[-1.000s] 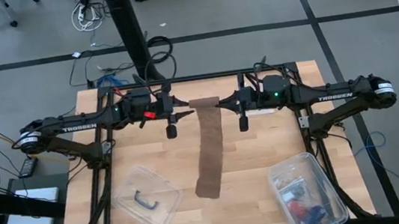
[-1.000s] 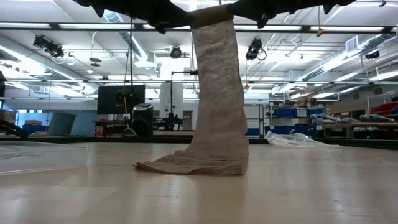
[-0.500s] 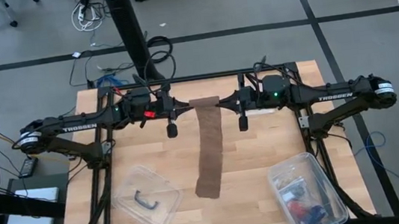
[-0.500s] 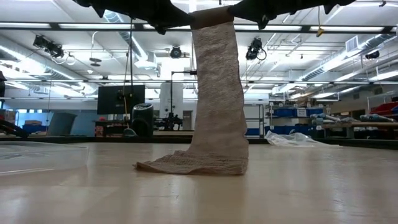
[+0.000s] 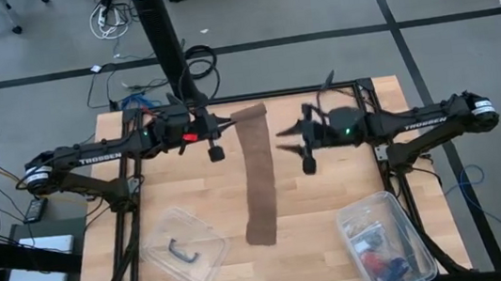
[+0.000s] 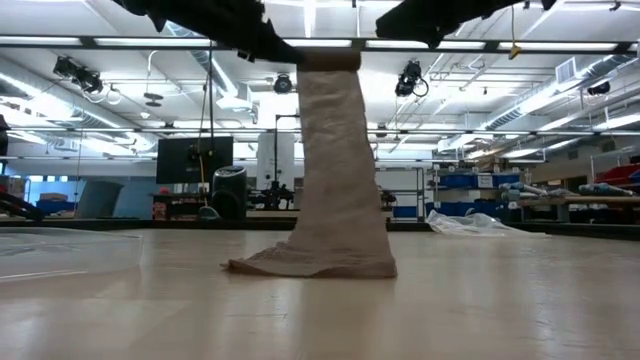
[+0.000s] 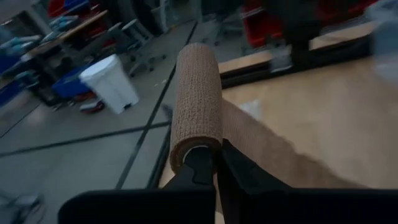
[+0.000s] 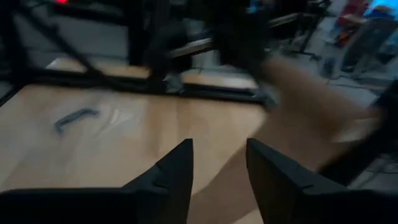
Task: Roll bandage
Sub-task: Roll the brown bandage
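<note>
Since 1 second earlier, the right gripper [image 5: 281, 142] had let go of the rolled top of the long dark brown fabric bandage [image 5: 257, 179] and drawn back toward its own side of the table, its 2 fingers [image 8: 176, 171] now spread with bare wood showing between them. The left gripper [image 5: 226, 121], open beside the roll before, had closed on the roll's near end. In the left wrist view its dark fingers [image 7: 200, 167] were pressed together on the core of the roll [image 7: 197, 106], with the loose strip trailing off beneath.

The bandage hung from that single grip, its rolled part aloft and tilted, the strip dropping to the light wooden table [image 5: 322, 189], where the tail lay in a flat fold [image 6: 312, 264]. A clear plastic tub with a black handle piece [image 5: 185, 248] sat near the table's front left corner, and a clear plastic bin of small items [image 5: 384, 242] near the front right, both well apart from the bandage.
</note>
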`<state>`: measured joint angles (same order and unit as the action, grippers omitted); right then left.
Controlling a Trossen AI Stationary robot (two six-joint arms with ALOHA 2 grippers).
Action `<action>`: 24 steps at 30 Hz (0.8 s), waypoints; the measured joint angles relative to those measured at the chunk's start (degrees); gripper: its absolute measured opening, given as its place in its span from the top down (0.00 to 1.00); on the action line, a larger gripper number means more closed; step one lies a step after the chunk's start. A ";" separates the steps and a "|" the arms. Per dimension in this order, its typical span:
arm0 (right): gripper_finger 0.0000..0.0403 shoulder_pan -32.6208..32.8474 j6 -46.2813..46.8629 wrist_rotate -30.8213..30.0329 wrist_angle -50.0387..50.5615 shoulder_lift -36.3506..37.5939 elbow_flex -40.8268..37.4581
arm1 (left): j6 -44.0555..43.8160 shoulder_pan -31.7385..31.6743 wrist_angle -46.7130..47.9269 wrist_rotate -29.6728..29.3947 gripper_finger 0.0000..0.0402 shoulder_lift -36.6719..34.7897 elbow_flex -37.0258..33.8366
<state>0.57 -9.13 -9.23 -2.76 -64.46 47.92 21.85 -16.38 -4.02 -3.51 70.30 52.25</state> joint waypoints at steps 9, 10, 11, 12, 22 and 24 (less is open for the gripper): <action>0.63 14.62 8.39 -0.38 3.51 -14.84 -0.02 | 1.26 -2.06 -0.14 0.72 1.00 1.91 -0.21; 0.63 15.99 9.93 -0.99 2.41 -16.98 -0.02 | 1.91 -2.06 -0.96 0.67 1.00 2.21 -0.47; 0.63 17.16 11.48 -1.46 1.44 -19.01 -0.02 | 2.23 -2.04 -1.42 0.68 1.00 2.29 -0.86; 0.63 18.15 13.14 -1.79 0.42 -20.77 -0.02 | 2.39 -2.00 -1.57 0.72 1.00 2.35 -1.37; 0.64 25.02 21.56 -1.58 -1.92 -34.91 7.92 | 3.04 -1.99 -2.55 1.61 1.00 2.60 -2.12; 0.66 25.67 22.54 -1.08 1.68 -37.59 10.63 | 3.04 -1.99 -2.85 1.99 1.00 2.60 -2.12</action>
<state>26.24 13.42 -10.32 -1.08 -102.05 58.56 24.88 -18.37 -6.87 -1.52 72.90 50.13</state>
